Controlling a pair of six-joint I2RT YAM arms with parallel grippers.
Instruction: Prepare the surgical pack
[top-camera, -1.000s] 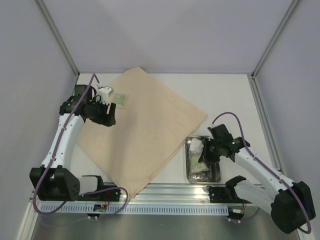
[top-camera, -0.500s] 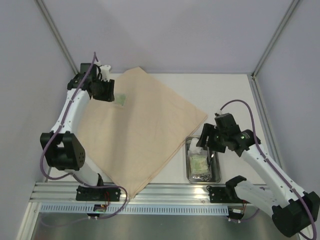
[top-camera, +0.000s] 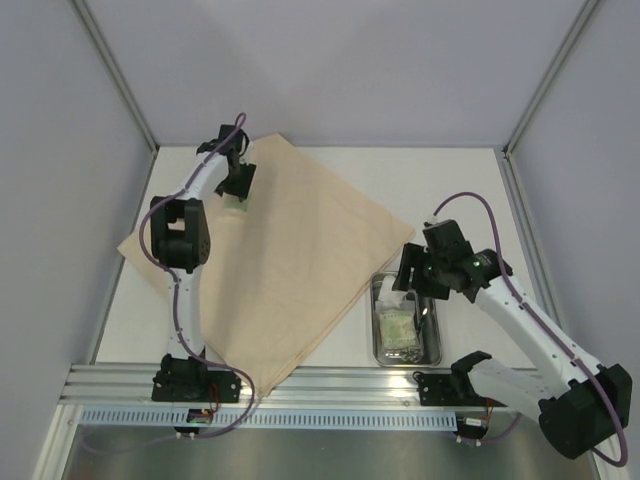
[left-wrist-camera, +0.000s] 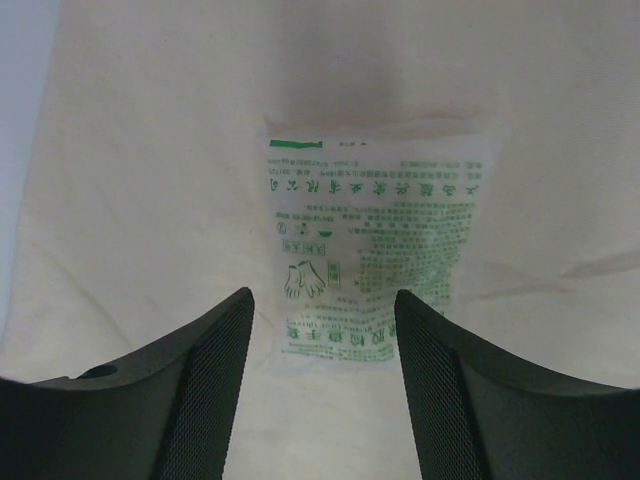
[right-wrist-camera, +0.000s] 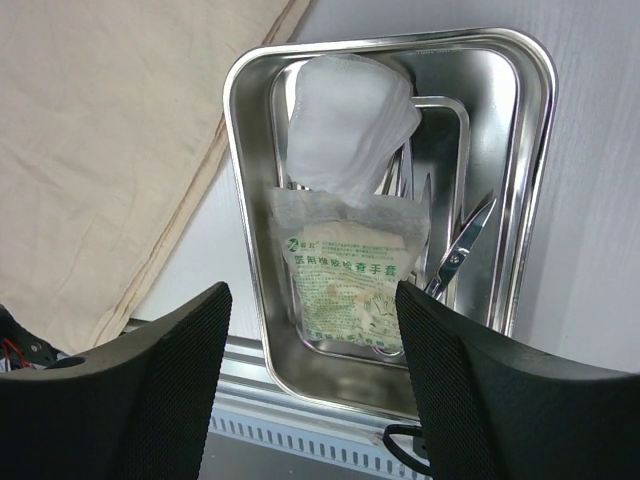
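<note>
The tan cloth (top-camera: 290, 260) lies spread flat on the table. A green-printed glove packet (top-camera: 237, 203) rests near its far left corner. My left gripper (top-camera: 238, 185) hovers just over it, open. In the left wrist view the packet (left-wrist-camera: 375, 250) lies ahead of the left gripper (left-wrist-camera: 322, 295), whose fingers hold nothing. The steel tray (top-camera: 437, 345) sits off the cloth's right edge. My right gripper (top-camera: 410, 280) hangs open above it. In the right wrist view the tray (right-wrist-camera: 500, 150) holds a white pad (right-wrist-camera: 345, 125), another green packet (right-wrist-camera: 355, 270) and scissors (right-wrist-camera: 455, 255). The right gripper (right-wrist-camera: 312, 290) is empty.
The cloth's edge (right-wrist-camera: 200, 190) runs close by the tray's left side. An aluminium rail (top-camera: 330, 385) borders the near table edge, right below the tray. Grey walls close in the left, far and right sides.
My left arm has come down near the cloth's far left corner, over the packet. My right gripper has opened and lifted back from the tray.
</note>
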